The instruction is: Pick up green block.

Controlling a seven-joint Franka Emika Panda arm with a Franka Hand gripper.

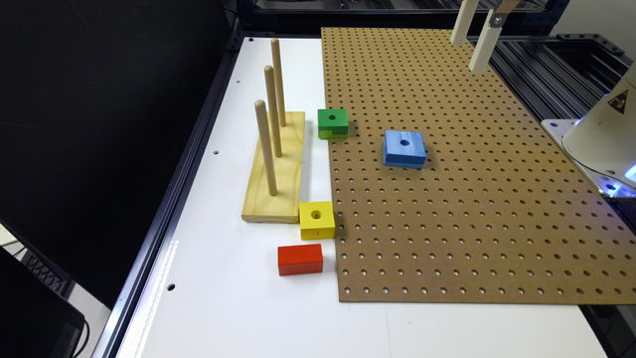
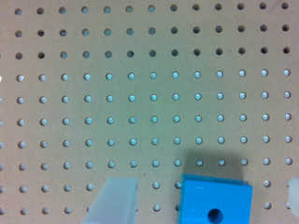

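Observation:
The green block (image 1: 332, 122), dark green on top with a round hole and a lighter notched band below, sits at the pegboard's edge towards the exterior view's left, beside the peg stand. My gripper (image 1: 467, 55) hangs high over the far part of the pegboard, well away from the green block. In the wrist view the gripper (image 2: 203, 196) is open. Its two pale fingers (image 2: 112, 200) stand wide apart with nothing held, and the blue block (image 2: 215, 200) lies on the board below them.
A blue block (image 1: 404, 148) with a hole lies on the brown pegboard (image 1: 472, 209). A wooden stand with three upright pegs (image 1: 276, 169), a yellow block (image 1: 317, 219) and a red block (image 1: 300, 259) sit on the white table. The robot base (image 1: 603, 134) is at the exterior view's right.

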